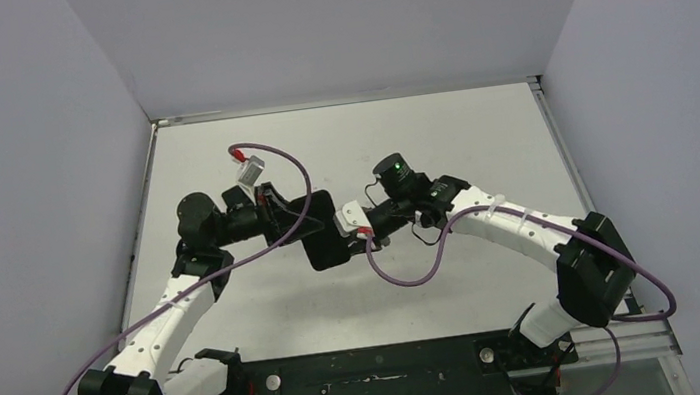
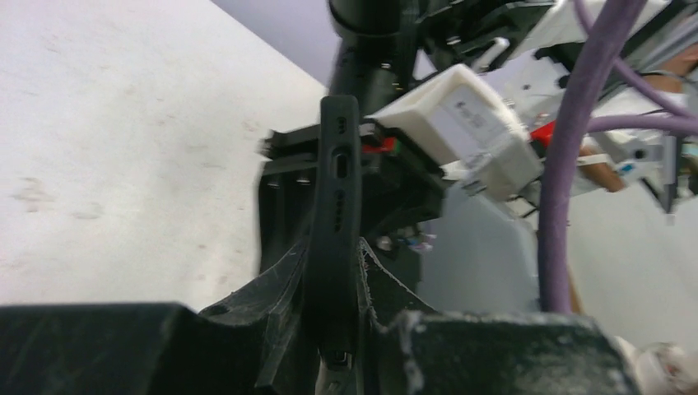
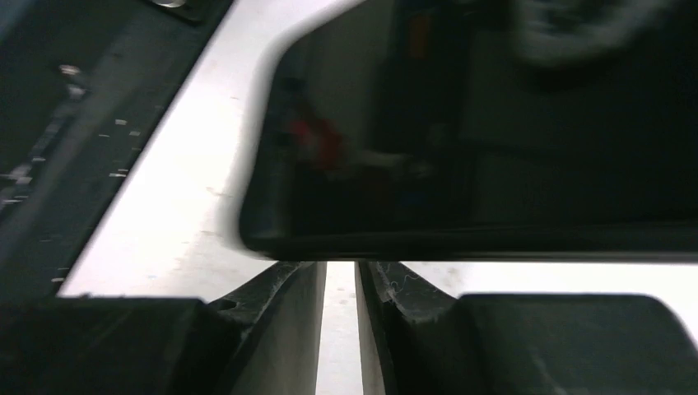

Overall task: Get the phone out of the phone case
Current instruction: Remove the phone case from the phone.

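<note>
One phone case (image 2: pixel 336 164) stands clamped in left gripper (image 2: pixel 333 271).

Light: we see soft, even overhead light on the desk (image 1: pixel 439 136), faint shadows | top view: sharp | left wrist: fingers (image 2: pixel 247 329) blurred, phone case (image 2: pixel 337 189) soft | right wrist: dim, smeared, reflections on phone (image 3: pixel 494 140)

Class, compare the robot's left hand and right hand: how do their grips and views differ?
The left hand is clamped on the phone case edge; the right hand holds nothing, its jaws a narrow gap apart. The left hand sees the case edge-on; the right hand faces the dark screen of the phone. Both meet at the same device.
</note>
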